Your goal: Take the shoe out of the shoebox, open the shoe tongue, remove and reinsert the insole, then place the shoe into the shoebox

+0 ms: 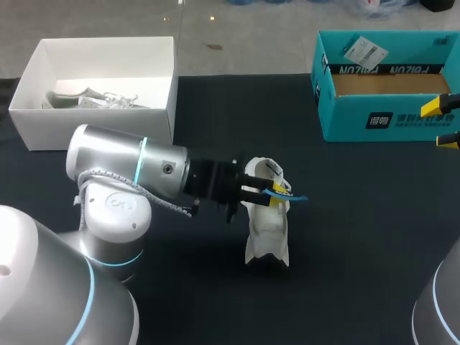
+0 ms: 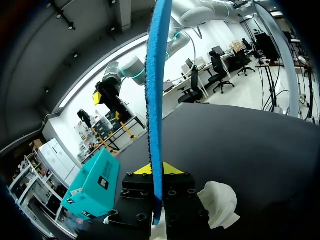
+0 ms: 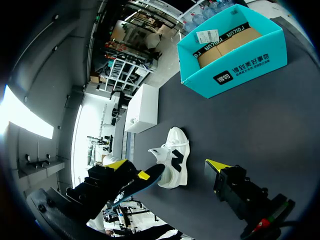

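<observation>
From above, the white shoe (image 1: 266,230) stands on the dark table (image 1: 359,237) near the middle, outside both boxes. My left gripper (image 1: 269,192) is right over the shoe's open top, and its yellow tips pinch the blue insole (image 1: 293,195), which pokes out toward 3 o'clock. The teal shoebox (image 1: 374,118) sits at 2 o'clock, open. A white box (image 1: 100,129) sits at 10 o'clock with another pale shoe (image 1: 93,99) inside. My right gripper (image 1: 444,123) is at 3 o'clock, at the table's edge, just in front of the shoebox, with its two yellow tips apart. From the left wrist, the left gripper (image 2: 156,170) squeezes the insole (image 2: 155,100) from both sides; the insole stands straight up ahead, at 12 o'clock. A bit of the shoe (image 2: 220,202) shows just beside the fingers, and the shoebox (image 2: 95,182) is farther off on the other side. From the right wrist, the right gripper (image 3: 167,165) is wide and holds nothing. The shoe (image 3: 175,155) lies on the table ahead of the fingers, apart from them. The shoebox (image 3: 235,55) and the white box (image 3: 142,107) are beyond it.
</observation>
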`<state>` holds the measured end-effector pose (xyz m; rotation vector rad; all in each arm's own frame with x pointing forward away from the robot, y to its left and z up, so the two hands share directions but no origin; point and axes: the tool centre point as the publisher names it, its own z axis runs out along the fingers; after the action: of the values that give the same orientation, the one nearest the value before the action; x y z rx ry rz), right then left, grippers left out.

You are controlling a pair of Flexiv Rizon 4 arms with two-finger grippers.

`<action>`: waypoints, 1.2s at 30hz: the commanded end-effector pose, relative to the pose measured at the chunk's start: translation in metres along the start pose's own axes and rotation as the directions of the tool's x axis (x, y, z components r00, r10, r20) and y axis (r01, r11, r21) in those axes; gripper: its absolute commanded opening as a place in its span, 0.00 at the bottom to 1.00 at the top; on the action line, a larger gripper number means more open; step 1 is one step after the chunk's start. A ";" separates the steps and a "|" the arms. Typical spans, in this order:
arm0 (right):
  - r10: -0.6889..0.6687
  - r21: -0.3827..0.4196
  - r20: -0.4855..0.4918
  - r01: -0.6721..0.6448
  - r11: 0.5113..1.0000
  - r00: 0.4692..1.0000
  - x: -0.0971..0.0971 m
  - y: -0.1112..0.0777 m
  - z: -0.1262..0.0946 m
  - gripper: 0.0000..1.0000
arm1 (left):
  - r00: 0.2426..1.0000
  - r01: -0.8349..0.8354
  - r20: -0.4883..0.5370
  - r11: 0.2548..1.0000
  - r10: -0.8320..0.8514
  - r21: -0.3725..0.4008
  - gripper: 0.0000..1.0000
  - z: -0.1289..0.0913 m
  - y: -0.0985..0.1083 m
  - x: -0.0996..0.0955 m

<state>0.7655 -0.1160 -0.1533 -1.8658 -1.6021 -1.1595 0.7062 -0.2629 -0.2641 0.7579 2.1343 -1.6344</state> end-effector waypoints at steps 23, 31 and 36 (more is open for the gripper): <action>0.001 -0.001 0.003 -0.001 1.000 1.000 0.000 -0.001 0.000 1.00 | 0.999 0.032 0.032 0.999 -0.031 -0.041 0.00 0.000 0.030 0.050; 0.001 -0.001 0.003 -0.001 1.000 1.000 0.000 -0.001 0.000 1.00 | 0.999 0.020 0.028 0.996 -0.017 -0.086 0.00 -0.004 0.045 0.049; 0.001 -0.001 0.003 -0.001 1.000 1.000 0.000 -0.001 0.000 1.00 | 0.999 0.024 0.027 0.995 -0.022 -0.098 0.00 -0.006 0.042 0.046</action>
<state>0.7654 -0.1160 -0.1532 -1.8658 -1.6022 -1.1595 0.6946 -0.2377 -0.3240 0.6798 2.1811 -1.5423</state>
